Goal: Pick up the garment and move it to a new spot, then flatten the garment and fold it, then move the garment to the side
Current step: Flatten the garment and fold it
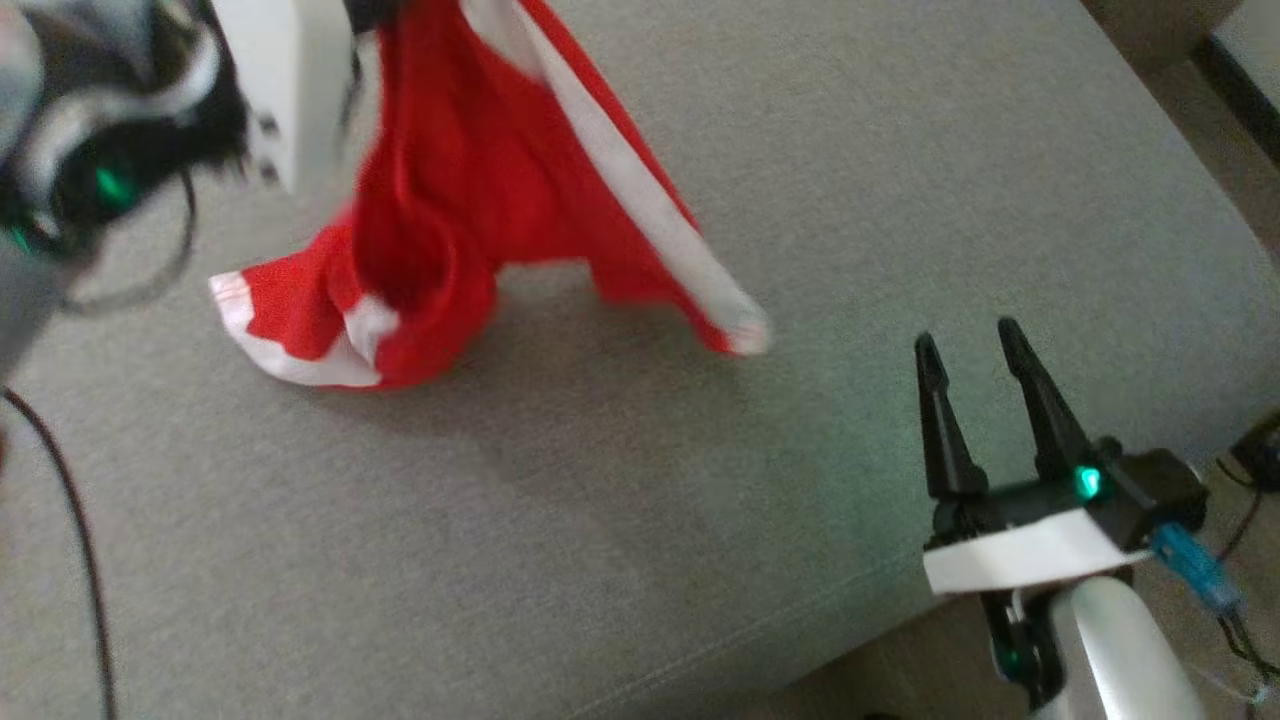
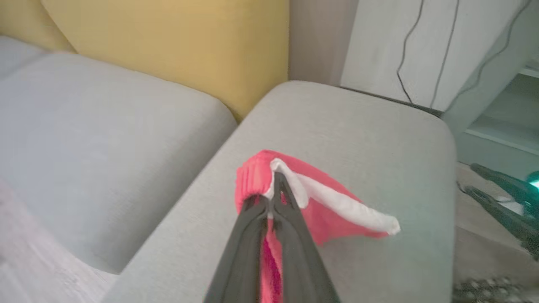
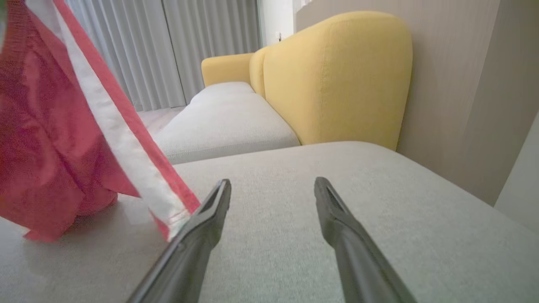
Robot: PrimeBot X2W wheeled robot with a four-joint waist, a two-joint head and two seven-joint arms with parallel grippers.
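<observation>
The garment [image 1: 470, 190] is red cloth with white bands. It hangs from the top of the head view, and its lower folds rest on the grey cushion [image 1: 700, 520]. In the left wrist view my left gripper [image 2: 276, 191] is shut on a bunched edge of the garment [image 2: 328, 202], pinching red cloth and a white band. My right gripper [image 1: 965, 340] stands open over the cushion's near right part, apart from the cloth. In the right wrist view its open fingers [image 3: 210, 219] point across the cushion, and a white-banded corner of the garment [image 3: 54, 139] hangs just left of them.
A yellow sofa back [image 3: 337, 75] and a second grey seat [image 3: 227, 122] lie beyond the cushion. My left arm's pale wrist [image 1: 285, 80] and dark cables [image 1: 80, 520] are at the left. A wall and floor border the cushion's right edge [image 1: 1230, 220].
</observation>
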